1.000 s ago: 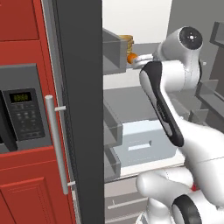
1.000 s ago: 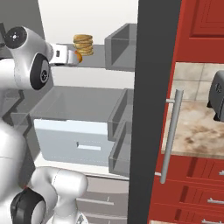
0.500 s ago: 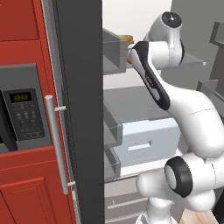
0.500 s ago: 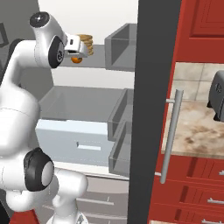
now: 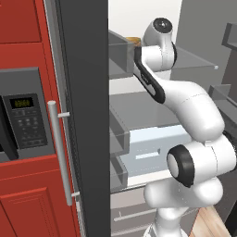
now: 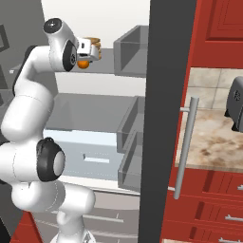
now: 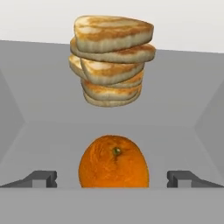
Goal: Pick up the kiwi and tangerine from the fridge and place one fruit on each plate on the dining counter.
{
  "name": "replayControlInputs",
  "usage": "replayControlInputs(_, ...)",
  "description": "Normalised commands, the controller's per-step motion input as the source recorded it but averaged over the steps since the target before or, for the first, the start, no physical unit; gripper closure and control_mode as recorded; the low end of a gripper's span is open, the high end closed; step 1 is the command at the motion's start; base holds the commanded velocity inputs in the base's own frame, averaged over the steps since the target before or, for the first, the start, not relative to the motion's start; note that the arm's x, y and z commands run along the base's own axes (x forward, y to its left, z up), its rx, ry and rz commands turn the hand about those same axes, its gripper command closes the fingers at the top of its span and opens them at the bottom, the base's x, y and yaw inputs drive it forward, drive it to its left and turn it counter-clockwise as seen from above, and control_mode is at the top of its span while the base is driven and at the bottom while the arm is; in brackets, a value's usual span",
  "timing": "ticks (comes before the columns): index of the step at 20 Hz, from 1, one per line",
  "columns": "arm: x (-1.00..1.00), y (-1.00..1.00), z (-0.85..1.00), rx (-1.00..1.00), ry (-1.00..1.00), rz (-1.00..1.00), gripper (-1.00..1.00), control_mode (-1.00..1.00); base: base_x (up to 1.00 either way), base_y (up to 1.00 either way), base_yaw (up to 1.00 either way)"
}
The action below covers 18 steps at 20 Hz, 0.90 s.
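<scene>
The tangerine (image 7: 113, 162) is a bright orange ball on the pale grey upper shelf of the fridge (image 6: 168, 95), whose dark door stands open. My gripper (image 7: 113, 179) is open. One of its fingertips (image 7: 41, 178) stands left of the fruit and the other right of it, well apart from it. In the right base view the gripper (image 6: 91, 50) reaches onto that shelf, with the tangerine (image 6: 83, 64) just below the hand. The kiwi, the plates and the dining counter are out of view.
A stack of browned pancakes (image 7: 111, 59) stands right behind the tangerine. Grey door bins (image 6: 135, 47) and a pale drawer (image 6: 90, 147) sit near the arm. A microwave (image 5: 23, 115) is left of the fridge, and a dark toaster (image 6: 235, 99) stands on the stone counter to the right.
The arm has swung up and further into the fridge, carrying the hand to the upper shelf beside the tangerine. The jaws have stayed open.
</scene>
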Motion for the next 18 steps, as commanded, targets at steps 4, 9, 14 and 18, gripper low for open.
replayControlInputs(4,0.39,0.0,-0.04,0.0,-0.05,0.0,-1.0,-1.0,0.0,0.0,0.0)
replayControlInputs(9,-0.01,0.0,-0.02,0.01,-0.02,0.0,-1.0,-1.0,0.0,0.0,0.0)
replayControlInputs(14,-0.04,0.0,-0.13,0.03,0.0,0.0,-1.0,-1.0,0.0,0.0,0.0)
replayControlInputs(18,0.0,0.0,-0.07,0.03,0.0,0.0,1.0,-1.0,0.0,0.0,0.0)
